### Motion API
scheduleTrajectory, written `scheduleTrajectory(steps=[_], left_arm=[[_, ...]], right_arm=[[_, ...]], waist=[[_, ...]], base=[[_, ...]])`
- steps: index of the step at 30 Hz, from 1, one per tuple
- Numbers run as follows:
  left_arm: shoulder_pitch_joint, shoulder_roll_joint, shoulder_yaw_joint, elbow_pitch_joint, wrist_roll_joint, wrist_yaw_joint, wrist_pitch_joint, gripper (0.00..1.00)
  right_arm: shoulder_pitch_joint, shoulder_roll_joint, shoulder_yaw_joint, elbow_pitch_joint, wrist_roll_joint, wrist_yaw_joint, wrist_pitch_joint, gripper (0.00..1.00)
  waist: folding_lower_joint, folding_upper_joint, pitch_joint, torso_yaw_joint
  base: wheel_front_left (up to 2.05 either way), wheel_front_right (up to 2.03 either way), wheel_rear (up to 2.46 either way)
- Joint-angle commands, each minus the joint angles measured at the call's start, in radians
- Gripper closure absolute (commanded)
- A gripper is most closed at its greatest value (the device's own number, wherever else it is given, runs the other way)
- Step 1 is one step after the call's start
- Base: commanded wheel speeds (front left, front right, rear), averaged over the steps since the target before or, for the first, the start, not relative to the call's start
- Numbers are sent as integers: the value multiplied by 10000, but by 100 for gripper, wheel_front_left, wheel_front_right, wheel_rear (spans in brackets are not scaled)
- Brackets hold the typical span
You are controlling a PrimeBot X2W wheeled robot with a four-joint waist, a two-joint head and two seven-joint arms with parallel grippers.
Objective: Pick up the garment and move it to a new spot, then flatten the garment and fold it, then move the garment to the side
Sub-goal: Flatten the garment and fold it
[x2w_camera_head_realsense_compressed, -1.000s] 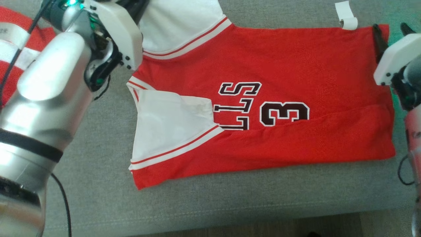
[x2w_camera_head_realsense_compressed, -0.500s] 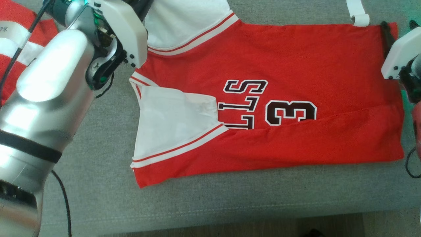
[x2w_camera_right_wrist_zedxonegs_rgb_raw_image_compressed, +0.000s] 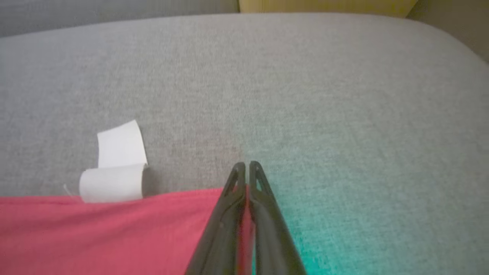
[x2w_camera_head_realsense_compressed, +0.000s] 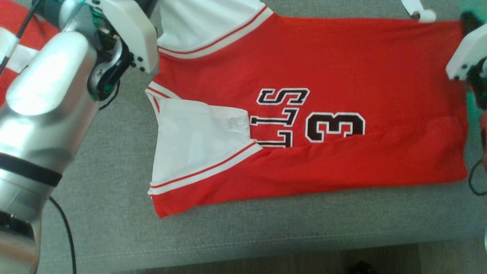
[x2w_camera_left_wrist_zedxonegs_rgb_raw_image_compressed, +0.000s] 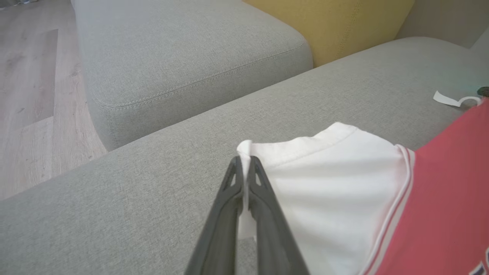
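The garment [x2w_camera_head_realsense_compressed: 304, 64] is a red jersey with white sleeves and dark lettering, lying spread on the grey sofa seat [x2w_camera_head_realsense_compressed: 114, 160], its near long edge folded over. My left gripper [x2w_camera_left_wrist_zedxonegs_rgb_raw_image_compressed: 244, 160] is shut on the corner of the far white sleeve [x2w_camera_left_wrist_zedxonegs_rgb_raw_image_compressed: 328, 179]; its white housing [x2w_camera_head_realsense_compressed: 129, 34] sits at the upper left in the head view. My right gripper [x2w_camera_right_wrist_zedxonegs_rgb_raw_image_compressed: 246, 165] is shut on the far corner of the red hem [x2w_camera_right_wrist_zedxonegs_rgb_raw_image_compressed: 114, 233], at the upper right in the head view [x2w_camera_head_realsense_compressed: 467, 21]. A curled white tag [x2w_camera_right_wrist_zedxonegs_rgb_raw_image_compressed: 114, 168] sticks out from the hem beside it.
Another red and white cloth [x2w_camera_head_realsense_compressed: 23, 49] lies at the far left. A second grey cushion [x2w_camera_left_wrist_zedxonegs_rgb_raw_image_compressed: 183, 57] and a yellow cushion [x2w_camera_left_wrist_zedxonegs_rgb_raw_image_compressed: 328, 26] stand beyond the seat. The wooden floor [x2w_camera_left_wrist_zedxonegs_rgb_raw_image_compressed: 26, 95] lies past the sofa's edge [x2w_camera_head_realsense_compressed: 266, 243].
My right gripper has gone from open to shut on the hem corner. The head camera has shifted a little. The left gripper keeps its hold on the sleeve.
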Motion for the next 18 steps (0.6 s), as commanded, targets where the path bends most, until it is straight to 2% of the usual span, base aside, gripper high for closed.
scheduleTrajectory(steps=[1,9,14,18], left_arm=[[-665,459,449,-132,118,129,-118,100],[-1324,362,724,506,342,467,-1037,100],[-1914,87,854,1069,562,717,-1833,100],[-2082,-178,776,1580,644,647,-2147,100]], right_arm=[[-424,-21,34,-325,-50,65,-210,100],[-1203,204,-26,-384,-194,65,-1600,100],[-1840,318,-82,-254,-190,65,-2442,100],[-2036,413,126,-2,-115,65,-2871,100]], waist=[[0,0,42,-7],[0,0,316,-67],[0,0,485,-51],[0,0,497,-11]], base=[[0,0,0],[0,0,0],[0,0,0],[0,0,0]])
